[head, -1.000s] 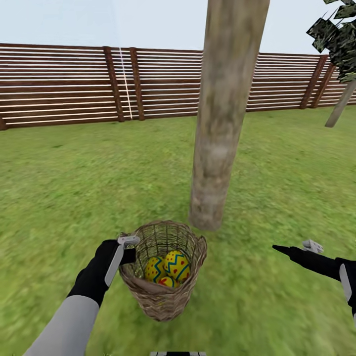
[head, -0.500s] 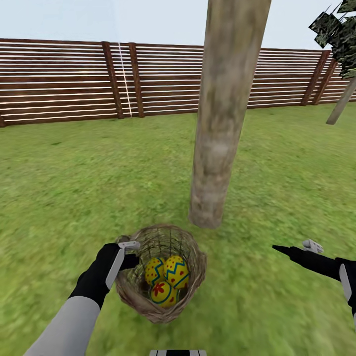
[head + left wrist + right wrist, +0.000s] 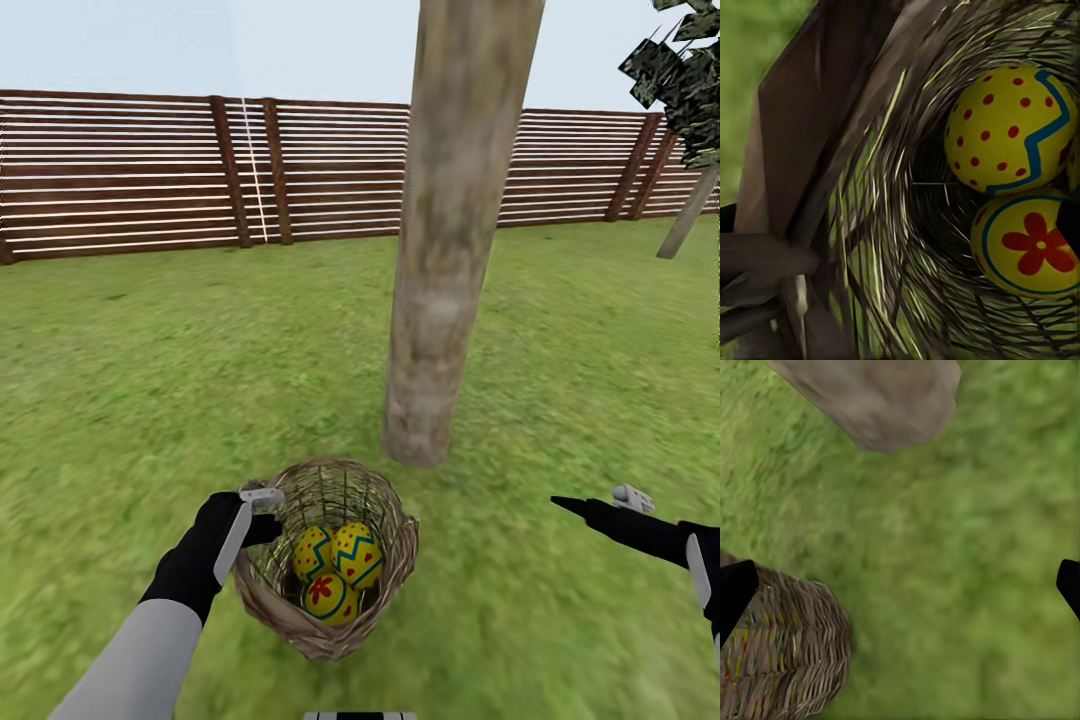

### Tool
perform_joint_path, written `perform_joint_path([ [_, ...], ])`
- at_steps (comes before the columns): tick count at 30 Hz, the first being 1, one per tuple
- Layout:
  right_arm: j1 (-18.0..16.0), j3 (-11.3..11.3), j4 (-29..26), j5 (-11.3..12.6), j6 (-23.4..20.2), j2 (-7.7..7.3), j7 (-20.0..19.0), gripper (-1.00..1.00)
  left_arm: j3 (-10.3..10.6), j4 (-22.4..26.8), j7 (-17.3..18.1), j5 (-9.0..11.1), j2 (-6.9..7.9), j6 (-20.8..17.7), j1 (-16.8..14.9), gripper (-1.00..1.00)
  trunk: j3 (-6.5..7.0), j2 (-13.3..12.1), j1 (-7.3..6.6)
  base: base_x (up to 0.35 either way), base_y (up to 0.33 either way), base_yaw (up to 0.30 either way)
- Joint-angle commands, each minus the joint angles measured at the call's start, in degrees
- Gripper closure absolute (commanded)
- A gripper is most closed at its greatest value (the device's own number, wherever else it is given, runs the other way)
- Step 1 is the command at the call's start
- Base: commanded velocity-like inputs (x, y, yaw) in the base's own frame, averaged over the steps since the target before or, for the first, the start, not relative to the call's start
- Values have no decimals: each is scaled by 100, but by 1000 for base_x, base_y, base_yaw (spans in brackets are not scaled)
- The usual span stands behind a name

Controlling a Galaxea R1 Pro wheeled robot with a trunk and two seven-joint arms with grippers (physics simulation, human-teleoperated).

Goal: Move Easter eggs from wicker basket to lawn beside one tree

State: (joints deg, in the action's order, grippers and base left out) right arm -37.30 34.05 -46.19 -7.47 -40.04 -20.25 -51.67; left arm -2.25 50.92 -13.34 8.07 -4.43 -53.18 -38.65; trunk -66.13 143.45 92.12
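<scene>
The wicker basket (image 3: 385, 560) sits on the lawn (image 3: 150, 380) just in front of the tree (image 3: 440, 280), leaning a little toward me. Three yellow Easter eggs lie inside: a dotted one (image 3: 312, 552), a zigzag one (image 3: 357, 552) and a flower one (image 3: 328, 597). My left gripper (image 3: 264, 510) is open at the basket's near-left rim. In the left wrist view the dotted egg (image 3: 1009, 131) and the flower egg (image 3: 1031, 244) rest against the woven wall (image 3: 892, 247). My right gripper (image 3: 588, 505) hovers open and empty to the basket's right, its black fingertips (image 3: 733, 589) spread wide over grass.
A brown slat fence (image 3: 130, 170) closes the garden at the back. A second, thinner trunk (image 3: 688, 215) leans at the far right. The right wrist view has the basket's outer wall (image 3: 787, 660) and the trunk's base (image 3: 877, 397), with open grass (image 3: 967, 585) between.
The basket has tipped toward me, so the flower egg now shows fully. The right arm has not moved.
</scene>
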Motion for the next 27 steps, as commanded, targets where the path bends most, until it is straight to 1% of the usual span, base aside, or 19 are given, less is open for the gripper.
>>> perform_joint_path([
  [1, -6, 23, -4, -61, -22, 3, -54, -100, -13, 6, -46, 72, -5, -17, -2, -100, 18, 0, -3, 0, 0, 0],
  [17, -7, 23, 5, -61, -22, 3, -54, -100, -13, 6, -46, 72, -5, -17, -2, -100, 372, -21, -45, 0, 0, 0],
  [27, -6, 23, 5, -61, -22, 3, -54, -100, -13, 6, -46, 72, -5, -17, -2, -100, 552, -422, -264, 0, 0, 0],
])
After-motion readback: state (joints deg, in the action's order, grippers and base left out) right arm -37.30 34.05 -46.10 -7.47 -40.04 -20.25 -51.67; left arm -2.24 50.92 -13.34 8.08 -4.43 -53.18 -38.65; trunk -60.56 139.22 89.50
